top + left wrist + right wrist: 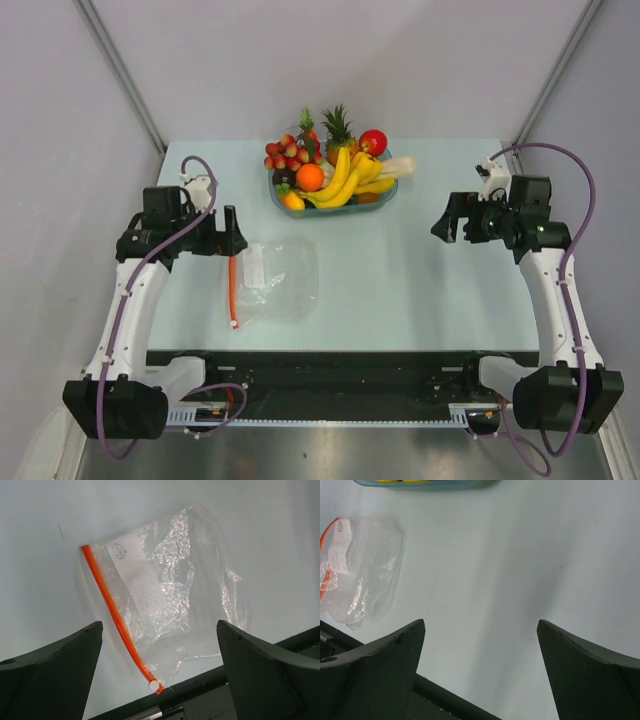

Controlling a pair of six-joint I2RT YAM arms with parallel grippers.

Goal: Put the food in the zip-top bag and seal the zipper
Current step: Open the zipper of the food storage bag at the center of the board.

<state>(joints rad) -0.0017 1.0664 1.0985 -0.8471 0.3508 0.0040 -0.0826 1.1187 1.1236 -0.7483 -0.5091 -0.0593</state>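
The clear zip-top bag [278, 280] lies flat and empty on the table's near left, also in the left wrist view [170, 600] and the right wrist view [365, 565]. Its red-orange zipper [233, 288] runs along its left edge [117, 617]. The yellow banana bunch [345, 180], the round orange [310, 177] and the red apple [373, 142] sit in the fruit tray. My left gripper [232, 230] is open and empty, above the bag's far left corner. My right gripper [448, 218] is open and empty at the right.
A blue-tinted fruit tray [382, 202] at the back centre also holds a pineapple [339, 130] and a red berry cluster [285, 152]. The black front rail [330, 358] borders the near table edge. Grey walls enclose the table.
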